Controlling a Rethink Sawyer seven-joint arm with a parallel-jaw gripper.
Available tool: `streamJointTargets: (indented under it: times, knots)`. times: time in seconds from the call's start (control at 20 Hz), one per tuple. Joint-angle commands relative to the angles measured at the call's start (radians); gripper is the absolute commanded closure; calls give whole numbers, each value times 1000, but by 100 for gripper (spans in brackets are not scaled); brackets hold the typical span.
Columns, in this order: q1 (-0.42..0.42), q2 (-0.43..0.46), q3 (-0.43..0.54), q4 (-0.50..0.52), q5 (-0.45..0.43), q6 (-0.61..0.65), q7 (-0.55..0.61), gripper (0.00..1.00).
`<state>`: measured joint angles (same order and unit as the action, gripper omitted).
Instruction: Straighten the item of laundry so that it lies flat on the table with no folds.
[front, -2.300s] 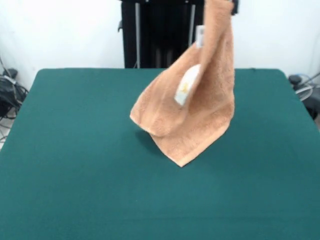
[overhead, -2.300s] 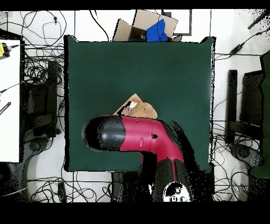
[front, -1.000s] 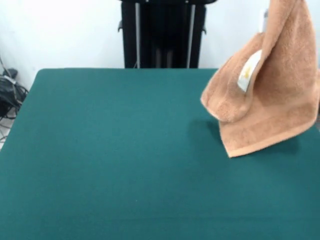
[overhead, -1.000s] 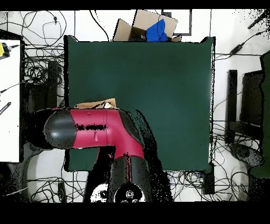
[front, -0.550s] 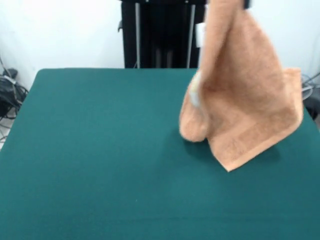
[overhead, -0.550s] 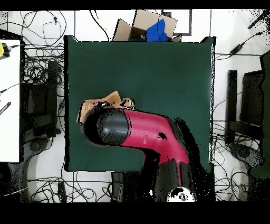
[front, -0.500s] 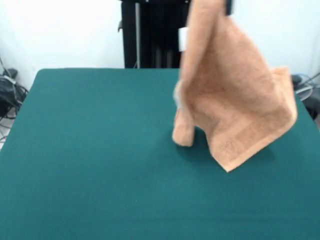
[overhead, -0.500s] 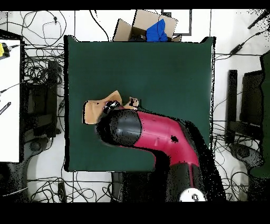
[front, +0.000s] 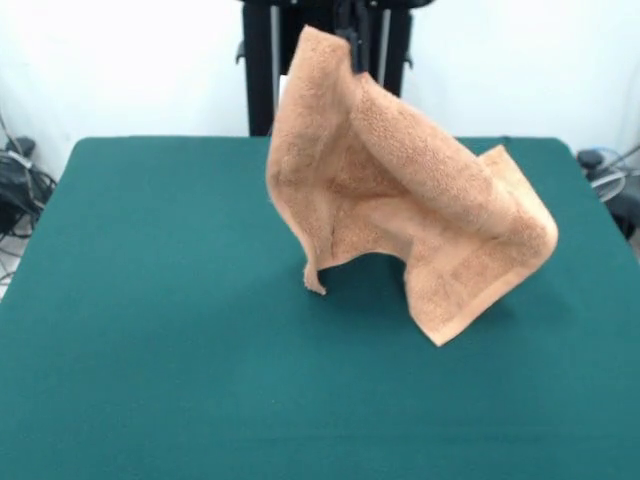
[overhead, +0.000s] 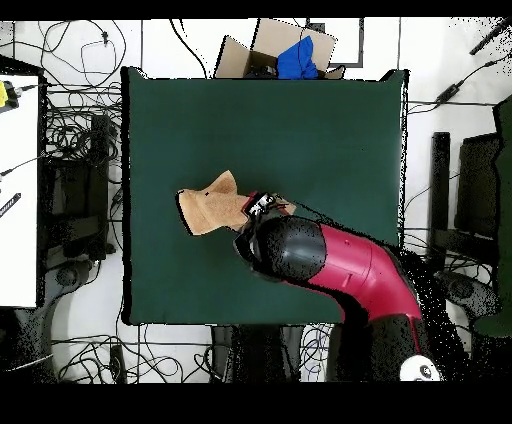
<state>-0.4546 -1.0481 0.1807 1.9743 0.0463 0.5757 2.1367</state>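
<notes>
Front view: the towel (front: 400, 205) hangs from one corner near the top edge, where the dark tip of the gripper (front: 349, 42) shows, its jaws pinching that corner. From there the cloth billows out toward the right side of the worktop (front: 150, 330). Its lowest hemmed corner points down just above or on the green cloth, and which of the two cannot be told. A narrower flap dangles lower left of the pinched corner. Half a second ago the pinched corner stood further right and the towel hung steeper; now it has swung left and spread wider, and only a bit of the white tag still shows.

Overhead view: the red and black arm (overhead: 340, 265) reaches in from the lower right, its black head over the worktop's (overhead: 300, 130) middle. The towel (overhead: 212, 208) pokes out to the left of that head as a bunched tan shape. Against the earlier picture, the arm's head has shifted rightward and more of the towel lies uncovered.
</notes>
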Motion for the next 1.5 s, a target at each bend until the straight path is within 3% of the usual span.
streamJointTargets:
  times: [0.05, 0.8, 1.2, 1.5]
  knots:
    - [-33, 50, 165, 151, -82, -86, -170, 100]
    - [-120, 49, 267, 268, -145, -168, -82, 100]
    - [-187, -23, 327, 347, -125, -126, -110, 100]
    - [-223, 33, 341, 383, -215, -254, -78, 100]
